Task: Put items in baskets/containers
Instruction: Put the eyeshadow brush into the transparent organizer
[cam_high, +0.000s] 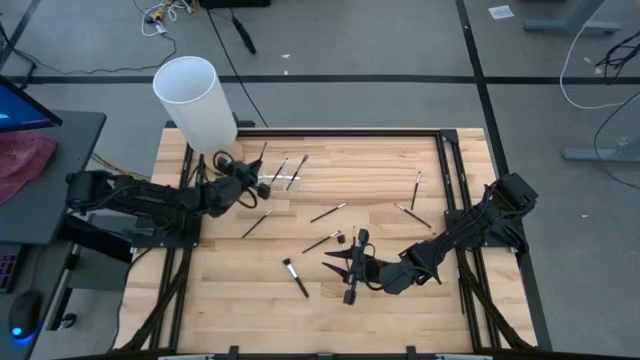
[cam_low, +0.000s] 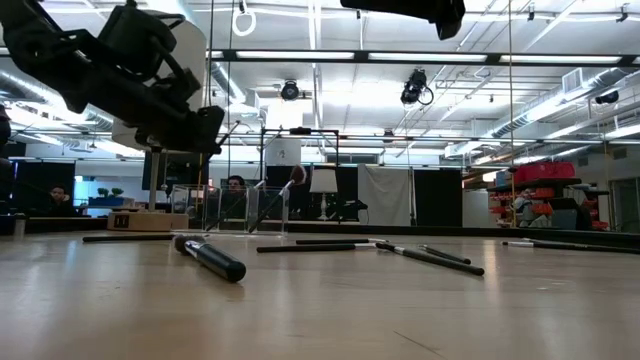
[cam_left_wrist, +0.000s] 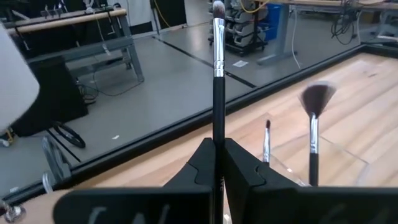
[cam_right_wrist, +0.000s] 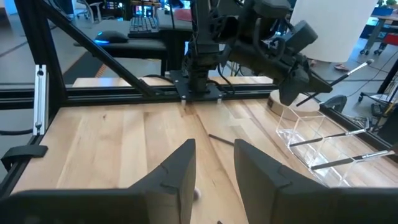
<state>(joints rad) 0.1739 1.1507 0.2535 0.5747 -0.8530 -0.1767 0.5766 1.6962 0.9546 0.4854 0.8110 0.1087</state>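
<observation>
The left gripper (cam_left_wrist: 219, 163) is clamped on a brush (cam_left_wrist: 218, 74), carrying it just beside the clear holder (cam_high: 283, 180), presumably to join the brushes already leaning there. The right gripper (cam_right_wrist: 212, 163), fingers apart and empty, hangs well away from the holder, over loose brushes (cam_high: 322, 241).

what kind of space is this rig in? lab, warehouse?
Looks like a robotics lab in an open industrial hall: exposed ceiling ducts, strip lights, cables on the grey floor, and a monitor and keyboard beside the wooden table.
</observation>
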